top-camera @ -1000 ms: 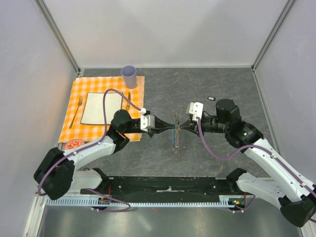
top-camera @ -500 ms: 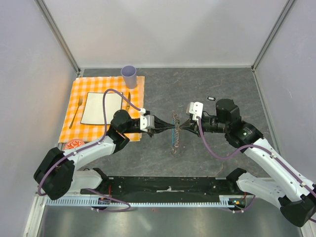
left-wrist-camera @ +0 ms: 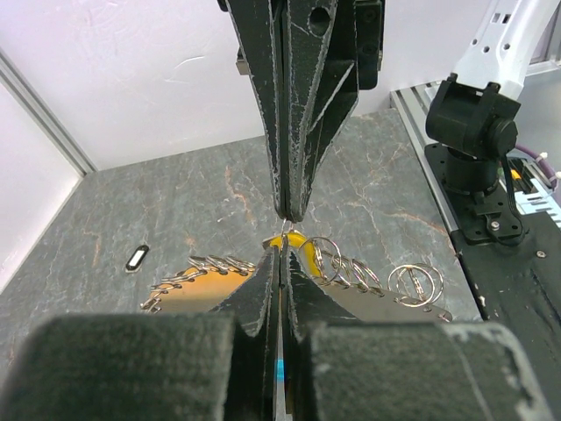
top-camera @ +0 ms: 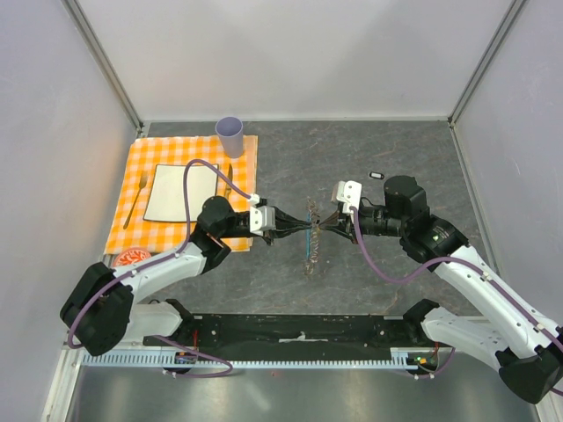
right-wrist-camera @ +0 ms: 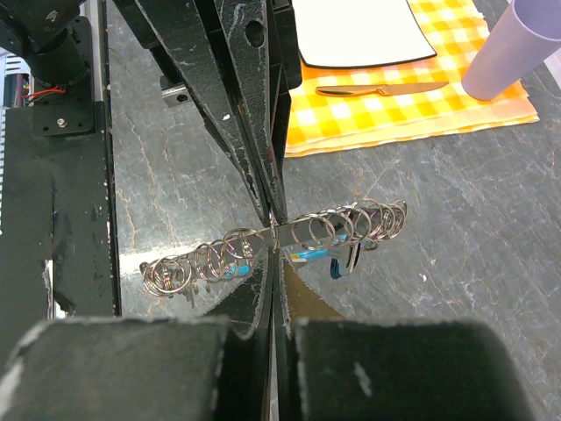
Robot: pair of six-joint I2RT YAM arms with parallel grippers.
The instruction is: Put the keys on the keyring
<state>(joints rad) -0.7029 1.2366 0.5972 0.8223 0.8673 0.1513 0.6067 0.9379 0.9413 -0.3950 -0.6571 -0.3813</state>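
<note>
Where my left gripper [top-camera: 297, 227] and right gripper [top-camera: 322, 225] meet tip to tip, each is clenched on the keyring [top-camera: 309, 255] at the middle of the grey table [top-camera: 396, 149]; one black key [top-camera: 376, 175] lies nearer the far right corner. By the far-left corner a lilac cup [top-camera: 230, 136], contents unseen, stands on the checked placemat [top-camera: 132, 176] beside a white plate [top-camera: 167, 193]; pale walls close it in

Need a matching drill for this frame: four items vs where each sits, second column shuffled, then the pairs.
Things:
1. cup
2. plate
3. loose black key
4. keyring

Places:
A. pinched between the left gripper and the right gripper
B. middle of the placemat
C. bare table, to the right of both grippers and farther back
D. far edge of the placemat

Pairs: 1-D, 2-B, 3-C, 4-A
</note>
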